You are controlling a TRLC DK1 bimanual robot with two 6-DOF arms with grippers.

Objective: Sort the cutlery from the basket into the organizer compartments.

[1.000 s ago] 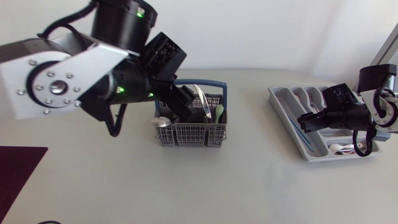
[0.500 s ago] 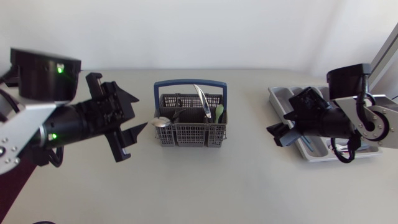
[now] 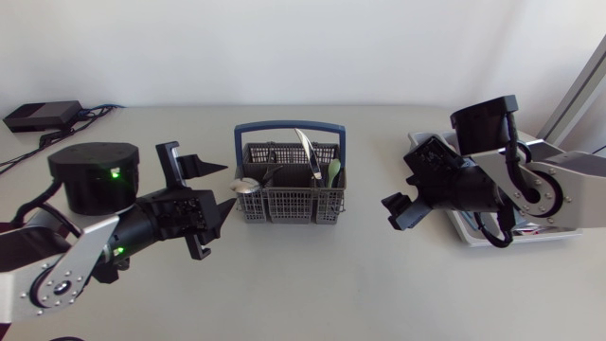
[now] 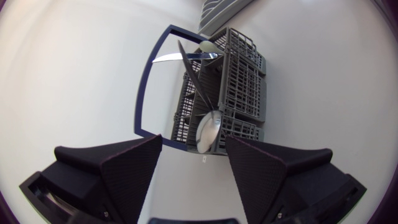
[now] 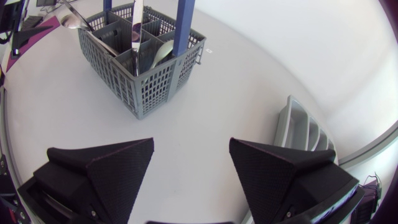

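The grey basket (image 3: 290,202) stands in the middle of the surface (image 3: 312,279). A spoon (image 3: 244,187), a knife (image 3: 307,152) and a green spoon (image 3: 333,171) stick up in it. The left end effector (image 3: 210,189) is wide open and holds nothing, just left of the basket. The right end effector (image 3: 409,185) is wide open too, holding nothing, between the basket and the organizer (image 5: 298,127) by the right edge.

Grey blue-handled basket (image 3: 289,204) of upright cutlery (image 3: 309,157), grey organizer (image 5: 302,128) well apart
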